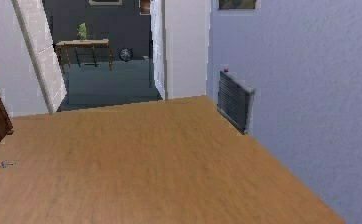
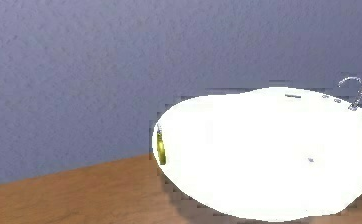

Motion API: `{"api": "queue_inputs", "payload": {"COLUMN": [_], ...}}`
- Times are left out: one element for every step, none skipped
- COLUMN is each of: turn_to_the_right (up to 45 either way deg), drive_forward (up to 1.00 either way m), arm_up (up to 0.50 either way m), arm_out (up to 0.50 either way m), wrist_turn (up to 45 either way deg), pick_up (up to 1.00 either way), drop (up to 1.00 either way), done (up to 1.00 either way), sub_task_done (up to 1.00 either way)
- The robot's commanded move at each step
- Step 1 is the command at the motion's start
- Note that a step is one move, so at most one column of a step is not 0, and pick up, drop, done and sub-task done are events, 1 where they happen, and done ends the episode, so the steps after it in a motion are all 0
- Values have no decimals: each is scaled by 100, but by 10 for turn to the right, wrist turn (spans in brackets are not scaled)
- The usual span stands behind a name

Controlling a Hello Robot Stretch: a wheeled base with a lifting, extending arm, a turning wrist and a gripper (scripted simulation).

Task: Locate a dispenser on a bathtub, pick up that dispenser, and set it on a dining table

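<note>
Of the robot's own body nothing can be told here. Its colours, shapes, cables and markings lie outside both cameras' frames.

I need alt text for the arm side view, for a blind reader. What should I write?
A large white bathtub stands at lower right against a blue-grey wall. A small yellow-green object sits at its left end, a chrome tap at its far right; wooden floor lies at lower left.

Floor (image 1: 139, 160) was matt wood grain; bathtub (image 2: 269, 150) smooth white (ceramic-looking); faucet (image 2: 357, 88) shiny metal; wall (image 2: 89, 70) matt paint.
</note>
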Motion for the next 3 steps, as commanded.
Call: {"api": "queue_inputs", "payload": {"turn_to_the_right": [0,0,0], "drive_forward": [0,0,0], "arm_up": [20,0,0], "arm_out": [0,46,0], "wrist_turn": [0,0,450], "pick_up": [0,0,0], "drop": [0,0,0], "done": [0,0,0], "sub_task_done": [0,0,0]}}
